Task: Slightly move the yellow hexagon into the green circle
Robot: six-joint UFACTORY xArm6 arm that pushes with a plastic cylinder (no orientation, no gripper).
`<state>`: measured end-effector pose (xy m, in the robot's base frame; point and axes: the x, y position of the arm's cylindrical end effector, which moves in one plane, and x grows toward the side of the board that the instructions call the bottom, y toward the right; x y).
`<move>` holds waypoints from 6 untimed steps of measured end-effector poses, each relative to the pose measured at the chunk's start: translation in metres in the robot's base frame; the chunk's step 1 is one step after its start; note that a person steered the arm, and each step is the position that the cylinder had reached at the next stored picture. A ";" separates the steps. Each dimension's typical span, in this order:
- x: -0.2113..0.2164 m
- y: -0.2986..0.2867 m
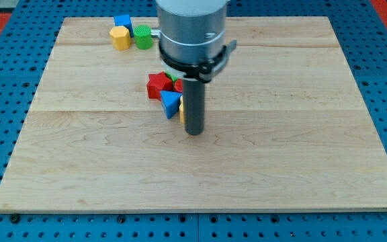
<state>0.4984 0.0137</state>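
Yellow hexagon touches green circle near board top edge; my tip well apart.

Counted on counter: one yellow hexagon, one green circle, one blue cube, one red star, one blue triangle; others behind rod were unclear.

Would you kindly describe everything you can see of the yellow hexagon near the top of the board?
The yellow hexagon is a small, solid-looking block with a matte painted look, lying flat with a six-sided top face. It sits on the wooden board near the view's top-left, right beside the green circle, with at most a very narrow gap between them, and just below the blue block, apparently touching it. My tip is far off, toward the board's middle.
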 end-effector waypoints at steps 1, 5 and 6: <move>0.011 -0.055; -0.215 -0.245; -0.230 -0.203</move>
